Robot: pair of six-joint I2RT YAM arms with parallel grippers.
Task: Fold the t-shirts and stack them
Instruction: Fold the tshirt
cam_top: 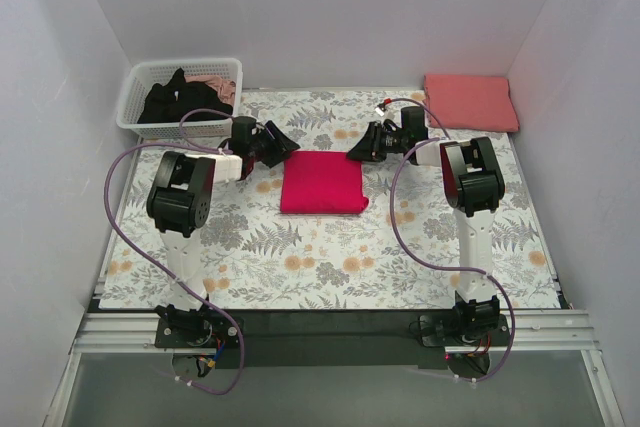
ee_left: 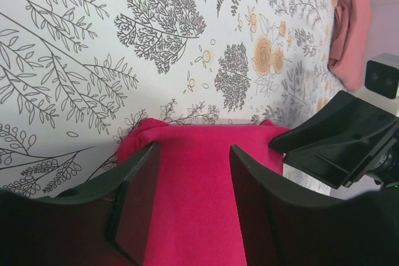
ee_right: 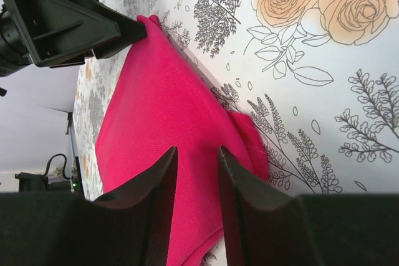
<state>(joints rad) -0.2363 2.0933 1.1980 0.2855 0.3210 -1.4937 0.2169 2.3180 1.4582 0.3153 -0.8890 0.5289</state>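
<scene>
A floral-print cloth covers nearly the whole tabletop, leaving only a dark strip bare along the near edge. At the far left corner stands a white lattice basket. At the far right corner, well apart from it, a salmon-pink t-shirt lies folded flat into a rectangle. The crimson t-shirt lies folded into a neat square near the middle of the cloth, between the two arms. The black t-shirt sits crumpled inside the basket and fills most of it, with a bit of pale pink fabric showing behind it at the basket's far side.

The left hand is low at the far left corner of the crimson square. Its fingers are spread, and red fabric shows in the wide gap between them. The right hand is at the far right corner of the same shirt. Its fingers are parted by a narrower gap, again with red cloth visible through it. Neither hand is seen pinching the fabric.
</scene>
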